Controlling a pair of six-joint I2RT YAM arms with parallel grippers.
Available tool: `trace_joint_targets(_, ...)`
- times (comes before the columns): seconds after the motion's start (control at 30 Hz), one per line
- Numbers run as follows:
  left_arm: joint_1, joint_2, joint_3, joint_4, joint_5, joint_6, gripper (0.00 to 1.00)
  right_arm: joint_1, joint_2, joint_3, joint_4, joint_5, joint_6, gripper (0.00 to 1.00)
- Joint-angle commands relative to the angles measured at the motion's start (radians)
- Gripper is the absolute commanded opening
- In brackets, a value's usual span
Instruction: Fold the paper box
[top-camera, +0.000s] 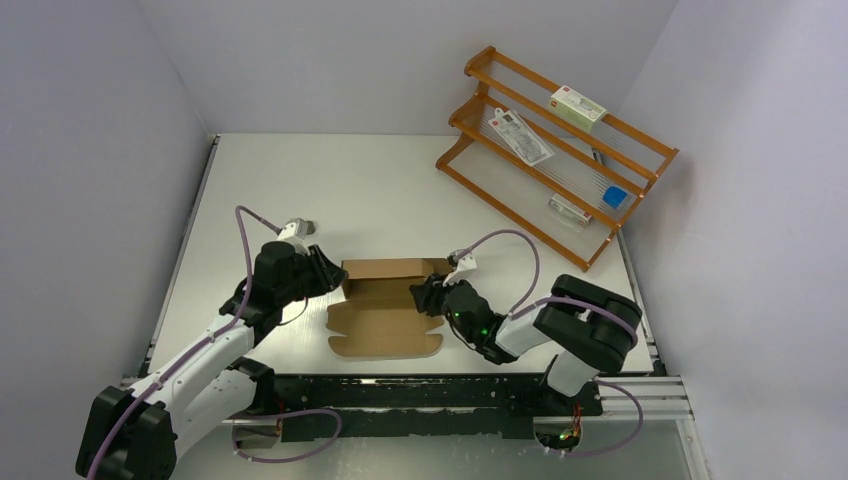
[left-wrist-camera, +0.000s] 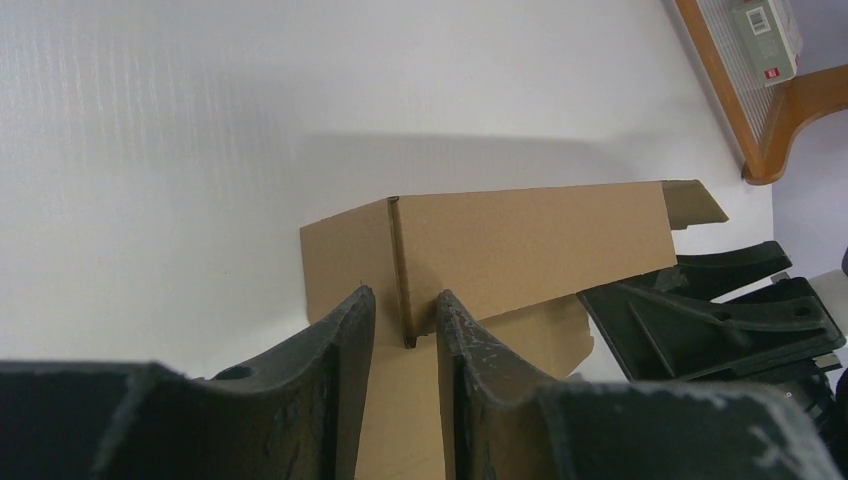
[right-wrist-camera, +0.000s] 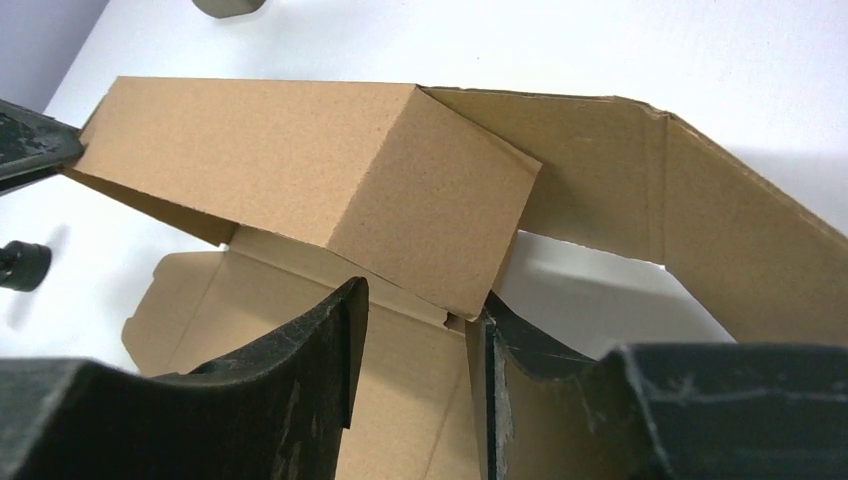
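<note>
The paper box (top-camera: 385, 320), brown cardboard, lies half folded at the table's middle, its base flat and its far wall raised. My left gripper (top-camera: 328, 275) is at the box's left end. In the left wrist view its fingers (left-wrist-camera: 355, 330) stand slightly apart, with the box's (left-wrist-camera: 520, 240) upright corner crease showing in the gap. My right gripper (top-camera: 422, 295) is at the right end. There its jaws (right-wrist-camera: 420, 300) are apart over the base, and the right finger (right-wrist-camera: 500, 350) touches the raised wall's (right-wrist-camera: 300, 160) lower corner. A loose side flap (right-wrist-camera: 740, 240) trails to the right.
A wooden three-tier rack (top-camera: 555, 150) stands at the back right with white packages (top-camera: 577, 105) on it. White walls close off the table on the left, back and right. A black rail runs along the near edge (top-camera: 420, 390).
</note>
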Motion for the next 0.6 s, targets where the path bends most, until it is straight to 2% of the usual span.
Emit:
trace_joint_targets(0.0,-0.001,-0.006,0.012,-0.014,-0.011,0.0,0.34,0.007,0.035,-0.002,0.094,0.014,-0.049,0.44)
trace_joint_targets(0.1,-0.001,-0.011,0.01,-0.026,-0.028,0.009,0.35,0.006,0.004,-0.021,0.106,-0.017,-0.091,0.44)
trace_joint_targets(0.2,-0.001,-0.018,0.017,-0.047,-0.047,0.017,0.35,0.007,-0.087,-0.029,0.019,-0.032,-0.119,0.47)
trace_joint_targets(0.47,-0.001,-0.013,0.079,-0.104,-0.115,0.065,0.39,0.006,-0.395,0.006,-0.447,-0.045,-0.12,0.67)
trace_joint_targets(0.57,-0.001,0.0,0.108,-0.118,-0.134,0.082,0.4,0.006,-0.51,0.045,-0.64,-0.059,-0.117,0.7)
